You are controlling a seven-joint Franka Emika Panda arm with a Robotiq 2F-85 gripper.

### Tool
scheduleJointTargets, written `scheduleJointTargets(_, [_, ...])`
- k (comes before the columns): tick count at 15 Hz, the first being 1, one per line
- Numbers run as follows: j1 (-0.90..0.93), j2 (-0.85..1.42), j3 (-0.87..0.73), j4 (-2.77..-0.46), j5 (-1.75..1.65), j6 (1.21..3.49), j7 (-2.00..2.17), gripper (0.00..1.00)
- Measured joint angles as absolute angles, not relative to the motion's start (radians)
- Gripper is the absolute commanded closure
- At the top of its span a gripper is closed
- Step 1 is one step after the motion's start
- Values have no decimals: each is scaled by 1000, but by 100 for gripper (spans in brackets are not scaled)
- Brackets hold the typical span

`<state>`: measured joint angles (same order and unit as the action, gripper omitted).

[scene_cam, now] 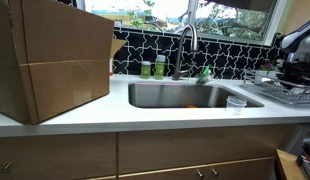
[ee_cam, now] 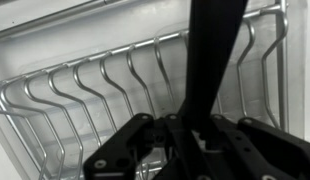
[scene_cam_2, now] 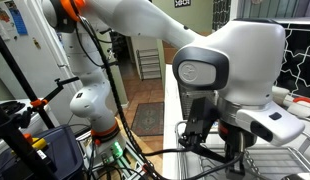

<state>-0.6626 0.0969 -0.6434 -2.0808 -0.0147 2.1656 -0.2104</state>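
Note:
In the wrist view my gripper [ee_cam: 195, 132] is shut on a long black utensil [ee_cam: 215, 50] that runs from between the fingers up across the picture. Below it lies a wire dish rack [ee_cam: 85, 90] in a pale tray. In an exterior view the gripper [scene_cam: 292, 58] hangs over the dish rack [scene_cam: 291, 93] at the right end of the counter. In an exterior view the arm's wrist [scene_cam_2: 210, 75] fills the picture and the fingers [scene_cam_2: 229, 169] reach down to the rack [scene_cam_2: 257, 166]. The utensil's end is hidden.
A steel sink [scene_cam: 185, 96] with a faucet [scene_cam: 187, 45] sits mid-counter. A clear cup [scene_cam: 236, 104] stands by its right edge. Two green bottles [scene_cam: 153, 68] stand behind it. A big cardboard box [scene_cam: 50, 60] stands on the left counter.

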Motion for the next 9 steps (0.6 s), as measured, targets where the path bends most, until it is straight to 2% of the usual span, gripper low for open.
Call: scheduleJointTargets(9, [-670,43,-642,-2043,7,2098,-221,98])
